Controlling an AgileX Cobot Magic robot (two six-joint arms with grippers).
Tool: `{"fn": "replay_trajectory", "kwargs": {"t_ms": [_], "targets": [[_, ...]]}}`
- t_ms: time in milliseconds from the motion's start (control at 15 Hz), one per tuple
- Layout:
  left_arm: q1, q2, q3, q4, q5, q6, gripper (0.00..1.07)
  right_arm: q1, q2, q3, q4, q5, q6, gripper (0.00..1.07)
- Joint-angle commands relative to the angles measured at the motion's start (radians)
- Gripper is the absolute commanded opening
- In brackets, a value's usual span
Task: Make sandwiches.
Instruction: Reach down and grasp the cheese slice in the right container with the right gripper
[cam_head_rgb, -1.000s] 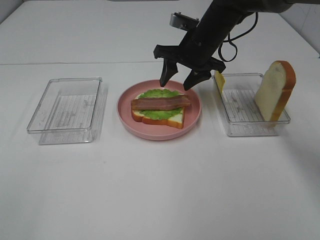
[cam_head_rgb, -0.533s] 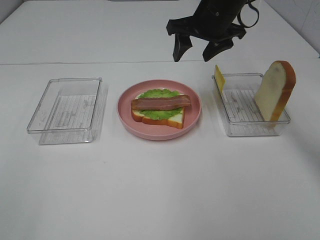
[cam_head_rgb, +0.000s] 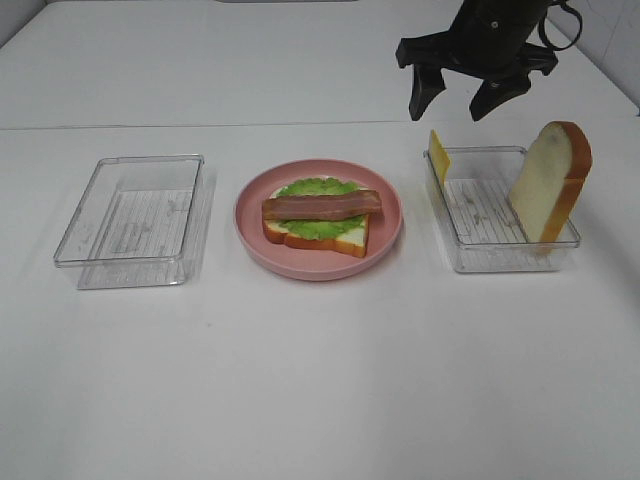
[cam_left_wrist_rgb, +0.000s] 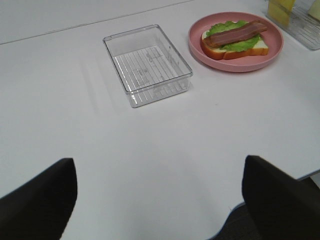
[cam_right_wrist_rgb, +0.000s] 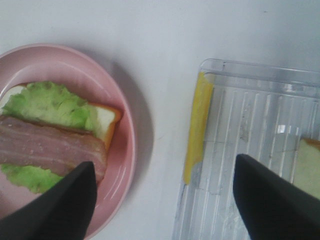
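Observation:
The sandwich (cam_head_rgb: 318, 215) lies on the round pink plate (cam_head_rgb: 390, 230): one bread slice, green lettuce and a brown bacon strip on top. It also shows in the left wrist view (cam_left_wrist_rgb: 235, 40) and the right wrist view (cam_right_wrist_rgb: 55, 140). A second bread slice (cam_head_rgb: 550, 180) leans upright in the right clear tray (cam_head_rgb: 455, 255), with a yellow cheese slice (cam_head_rgb: 438, 157) standing at the tray's left wall. My right gripper (cam_head_rgb: 460, 100) is open and empty, high above the table behind that tray. My left gripper (cam_left_wrist_rgb: 160, 195) is open and empty, out of the exterior view.
An empty clear tray (cam_head_rgb: 135, 215) stands left of the plate. The white table has a seam line running across behind the trays.
My right gripper, open, has risen from just over the plate and moved right, to above the right tray's back left corner. The sandwich has not moved.

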Motion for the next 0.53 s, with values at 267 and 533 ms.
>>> {"fn": "replay_trajectory", "kwargs": {"t_ms": [267, 533], "targets": [[-0.001, -0.020, 0.002, -0.002, -0.011, -0.002, 0.85, -0.017, 0.087, -0.004, 0.038, -0.059, -0.047, 0.73], [-0.001, -0.020, 0.002, -0.002, -0.011, -0.002, 0.85, -0.017, 0.144, -0.004, 0.038, -0.109, -0.047, 0.70]]}}
